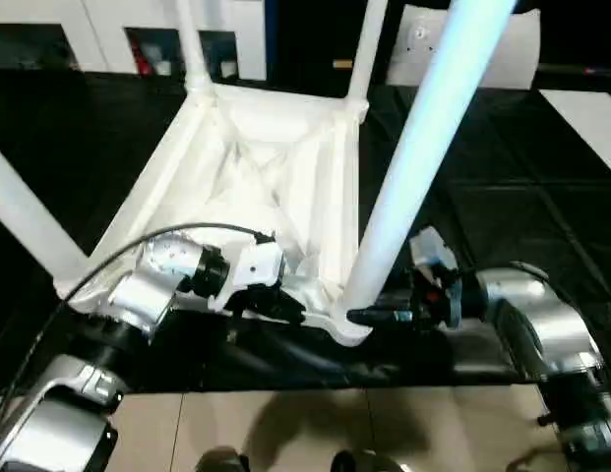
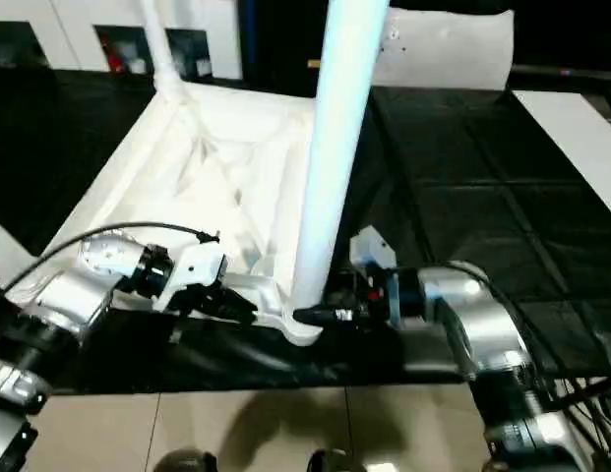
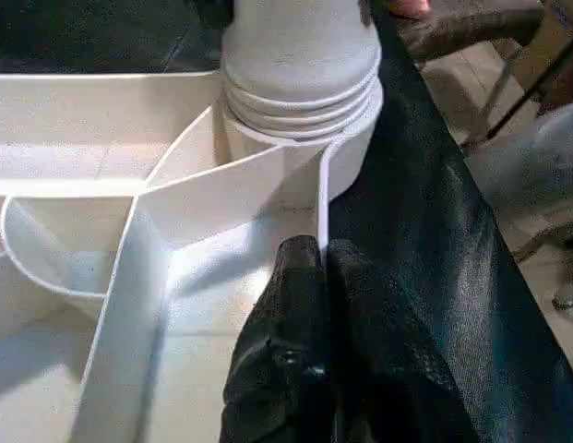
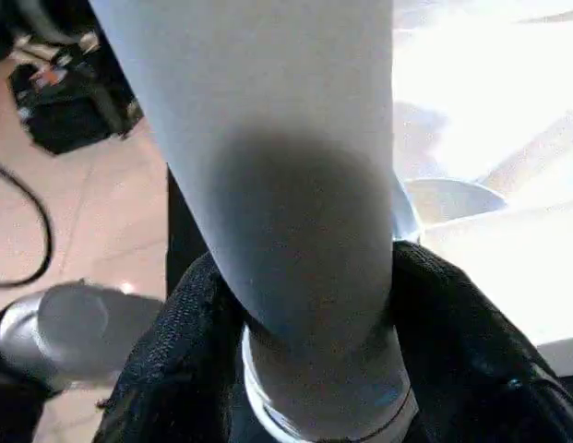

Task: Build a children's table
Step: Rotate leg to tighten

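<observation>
The white table top (image 1: 256, 167) lies upside down on black cloth, its ribbed underside facing up. Three legs stand in its corner sockets: far left (image 1: 190, 44), far right (image 1: 366, 49) and near left (image 1: 25, 226). A fourth leg (image 1: 423, 147) rises tilted from the near right socket (image 1: 349, 324). My right gripper (image 1: 369, 315) is shut on this leg's base, with black fingers (image 4: 175, 351) on both sides of the leg (image 4: 277, 185). My left gripper (image 1: 285, 300) is shut on the top's near rim beside that socket. Its fingers (image 3: 295, 314) pinch the thin wall below the leg's ringed end (image 3: 300, 55).
The black cloth (image 1: 502, 197) covers the work surface, which ends just in front of the table top, above tan floor tiles (image 1: 285, 433). White cabinets (image 1: 108, 29) stand at the back. A white panel (image 1: 482, 44) leans at the back right, and a white surface (image 1: 590, 118) lies at the right edge.
</observation>
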Controlling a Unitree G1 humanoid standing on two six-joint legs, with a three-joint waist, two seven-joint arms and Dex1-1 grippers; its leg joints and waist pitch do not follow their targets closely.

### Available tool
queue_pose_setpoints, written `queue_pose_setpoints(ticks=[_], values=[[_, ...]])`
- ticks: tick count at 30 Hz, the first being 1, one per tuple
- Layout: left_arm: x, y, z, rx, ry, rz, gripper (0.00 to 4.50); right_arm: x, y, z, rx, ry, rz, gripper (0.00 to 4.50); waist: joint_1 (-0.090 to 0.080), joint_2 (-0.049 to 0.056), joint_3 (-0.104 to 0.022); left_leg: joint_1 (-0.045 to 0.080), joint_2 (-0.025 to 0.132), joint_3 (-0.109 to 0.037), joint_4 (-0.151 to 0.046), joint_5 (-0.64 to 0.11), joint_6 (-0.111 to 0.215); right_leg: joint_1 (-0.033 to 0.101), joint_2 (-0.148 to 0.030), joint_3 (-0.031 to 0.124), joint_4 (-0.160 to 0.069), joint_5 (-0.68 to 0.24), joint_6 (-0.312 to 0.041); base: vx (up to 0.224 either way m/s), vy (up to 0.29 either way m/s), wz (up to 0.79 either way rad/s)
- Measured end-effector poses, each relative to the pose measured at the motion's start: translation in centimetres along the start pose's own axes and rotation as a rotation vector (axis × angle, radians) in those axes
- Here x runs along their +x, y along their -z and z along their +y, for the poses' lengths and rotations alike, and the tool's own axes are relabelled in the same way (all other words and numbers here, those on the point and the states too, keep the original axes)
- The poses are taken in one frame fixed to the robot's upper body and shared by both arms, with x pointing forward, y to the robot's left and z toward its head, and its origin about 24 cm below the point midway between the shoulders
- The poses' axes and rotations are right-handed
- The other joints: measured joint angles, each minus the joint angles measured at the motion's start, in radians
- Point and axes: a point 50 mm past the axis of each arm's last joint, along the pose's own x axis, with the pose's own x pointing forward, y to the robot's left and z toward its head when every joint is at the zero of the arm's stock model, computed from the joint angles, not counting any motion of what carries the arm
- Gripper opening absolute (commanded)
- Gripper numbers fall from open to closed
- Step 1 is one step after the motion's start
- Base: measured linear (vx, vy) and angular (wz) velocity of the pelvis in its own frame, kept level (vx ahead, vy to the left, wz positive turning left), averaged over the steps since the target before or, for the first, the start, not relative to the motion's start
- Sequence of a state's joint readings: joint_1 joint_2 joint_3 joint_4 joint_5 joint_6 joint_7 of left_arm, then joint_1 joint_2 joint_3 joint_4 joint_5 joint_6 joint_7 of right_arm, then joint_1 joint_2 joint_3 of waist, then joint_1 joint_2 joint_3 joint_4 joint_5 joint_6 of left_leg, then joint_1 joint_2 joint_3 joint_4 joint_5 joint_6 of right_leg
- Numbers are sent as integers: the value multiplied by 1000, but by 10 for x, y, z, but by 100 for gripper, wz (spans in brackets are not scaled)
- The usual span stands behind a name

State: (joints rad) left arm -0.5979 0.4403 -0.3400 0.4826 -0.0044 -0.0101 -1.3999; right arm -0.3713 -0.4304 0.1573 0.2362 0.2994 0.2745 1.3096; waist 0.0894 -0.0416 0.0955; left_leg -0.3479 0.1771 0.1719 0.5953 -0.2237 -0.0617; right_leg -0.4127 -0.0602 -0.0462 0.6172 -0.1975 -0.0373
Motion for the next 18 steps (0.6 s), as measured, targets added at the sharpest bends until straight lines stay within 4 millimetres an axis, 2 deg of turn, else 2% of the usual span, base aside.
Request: queue_pose_setpoints(ticks=[3, 5, 13, 18], values=[[2, 3, 2, -64, -66, -3, 0, 5, 4, 1, 29, 114, -39, 205, -8, 0, 0, 9, 0, 0, 0, 1, -5, 8, 0, 0, -2, 3, 1, 0, 0, 0], [4, 3, 5, -99, -121, 8, 0, 11, 5, -3, 48, 208, -53, 205, -26, -1, 0, 16, 0, 0, -1, 1, -10, 14, 0, 1, -4, -1, 9, -53, 1, -3], [28, -3, 23, -272, -448, -28, 0, 48, -5, -28, 178, 754, -151, 199, -96, -1, -1, 14, -2, -2, -6, 5, -11, 12, 0, -1, -27, -2, 11, -21, 4, -2], [33, -6, 27, -285, -522, -31, 0, 63, -12, -34, 215, 888, -170, 199, -112, -2, -1, 13, -3, -1, -8, 6, -10, 12, 1, 1, -36, -2, 10, 0, 0, 0]])
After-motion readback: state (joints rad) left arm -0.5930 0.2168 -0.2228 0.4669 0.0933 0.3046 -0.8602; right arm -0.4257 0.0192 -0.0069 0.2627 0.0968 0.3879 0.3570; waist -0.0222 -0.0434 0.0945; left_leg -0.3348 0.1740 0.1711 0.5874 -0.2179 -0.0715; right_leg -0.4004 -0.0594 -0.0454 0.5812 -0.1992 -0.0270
